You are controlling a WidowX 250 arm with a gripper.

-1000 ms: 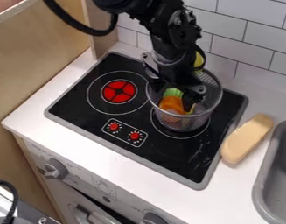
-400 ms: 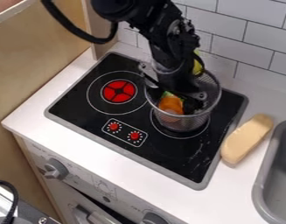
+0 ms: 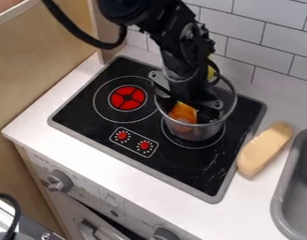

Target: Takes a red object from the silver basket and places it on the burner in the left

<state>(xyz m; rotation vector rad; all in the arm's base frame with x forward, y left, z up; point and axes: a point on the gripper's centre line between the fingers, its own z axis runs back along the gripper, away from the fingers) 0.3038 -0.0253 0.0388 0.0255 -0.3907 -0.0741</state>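
Observation:
My gripper hangs down into the silver mesh basket, its lower end below the rim; whether its fingers are apart or together is hidden. Inside the basket, against the near left of the gripper, lies an orange-red object. A yellow-green thing shows at the basket's back, partly behind the arm. The basket stands on the right burner. To the left is the left burner, a red disc within a white ring.
A tan, loaf-shaped object lies on the white counter right of the stove. A grey sink is at the right edge. Tiled wall rises behind, and a wooden panel stands at the left.
The gripper has gone slightly lower into the basket and now covers the green part that showed earlier. The basket has shifted very slightly left.

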